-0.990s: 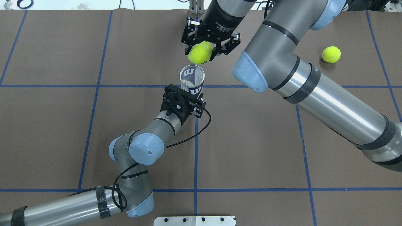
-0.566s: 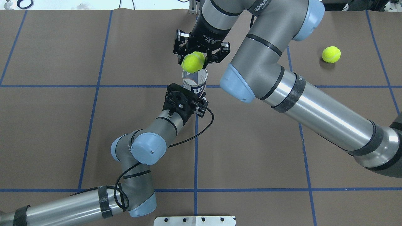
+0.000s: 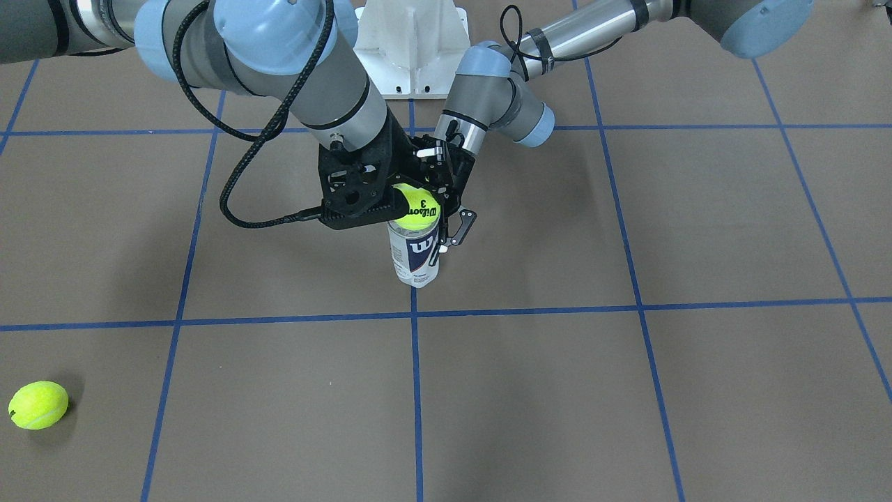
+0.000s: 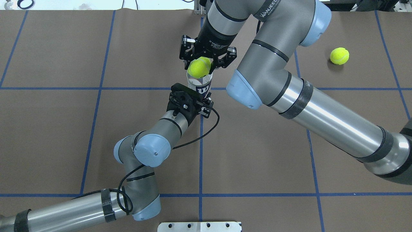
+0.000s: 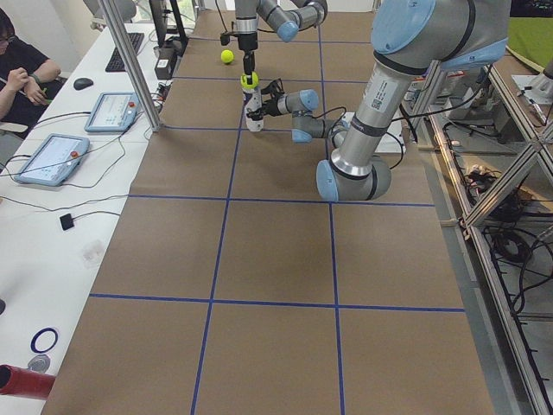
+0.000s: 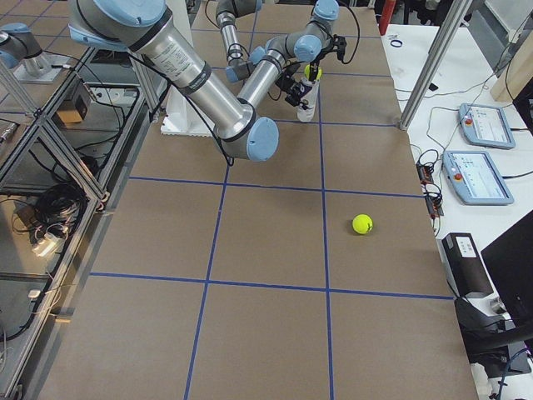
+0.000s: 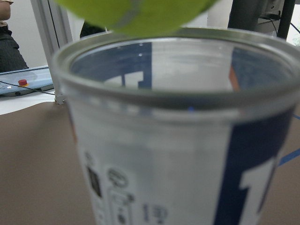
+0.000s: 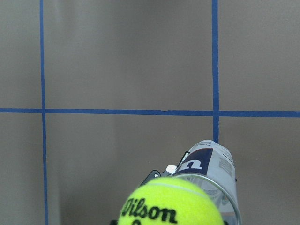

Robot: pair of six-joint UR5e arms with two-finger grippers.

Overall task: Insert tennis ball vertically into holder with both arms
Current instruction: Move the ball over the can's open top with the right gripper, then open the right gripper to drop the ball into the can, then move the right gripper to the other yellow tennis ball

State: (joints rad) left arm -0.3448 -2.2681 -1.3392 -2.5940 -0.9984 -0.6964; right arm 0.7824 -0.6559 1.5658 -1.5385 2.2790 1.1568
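The holder (image 4: 201, 87) is a clear tube with a white and navy "W" label. It stands upright on the brown table. My left gripper (image 4: 197, 96) is shut on its lower side; it also shows in the front view (image 3: 446, 213). My right gripper (image 4: 202, 64) is shut on a yellow-green tennis ball (image 4: 198, 68) and holds it from above, right at the holder's mouth. In the front view the ball (image 3: 414, 210) sits at the rim of the holder (image 3: 417, 258). In the left wrist view the ball (image 7: 136, 11) hangs just over the metal rim (image 7: 178, 96).
A second tennis ball (image 4: 339, 55) lies loose on the table at the far right; it also shows in the front view (image 3: 38, 404). The white base pedestal (image 3: 411, 42) stands at the robot's side. An operator (image 5: 22, 73) sits at a side bench with tablets.
My right gripper has carried the ball toward me and down, from beyond the holder to right over its mouth. My left gripper still holds the holder, which now stands more upright.
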